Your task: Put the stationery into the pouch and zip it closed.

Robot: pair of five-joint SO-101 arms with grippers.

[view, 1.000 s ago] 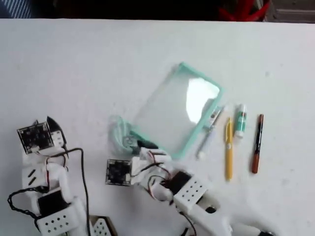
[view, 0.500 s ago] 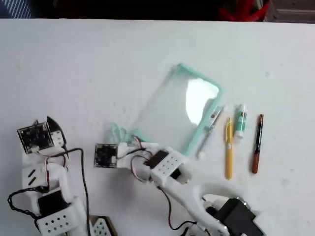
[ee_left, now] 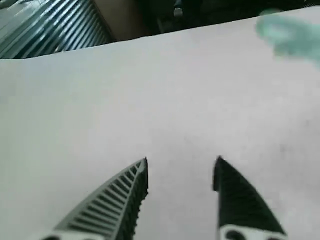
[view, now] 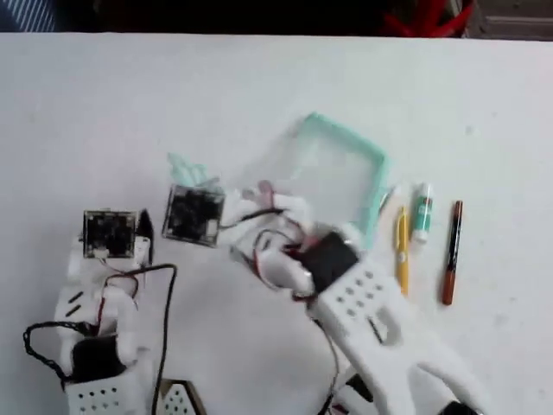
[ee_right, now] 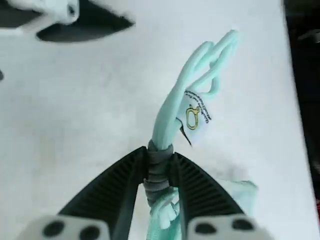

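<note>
White table (view: 130, 104); clear pouch (view: 321, 169), mint trim; right fingers (ee_right: 120, 190) pinching its mint cord (ee_right: 169, 116); left fingers (ee_left: 125, 195) apart.

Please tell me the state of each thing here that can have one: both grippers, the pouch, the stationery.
left gripper: open, empty.
right gripper: shut on the teal cord.
teal cord: pinched, loop free.
pouch: on the table; zip cannot be told.
yellow pen: lying outside the pouch.
green tube: lying outside the pouch.
brown pen: lying outside the pouch.
</note>
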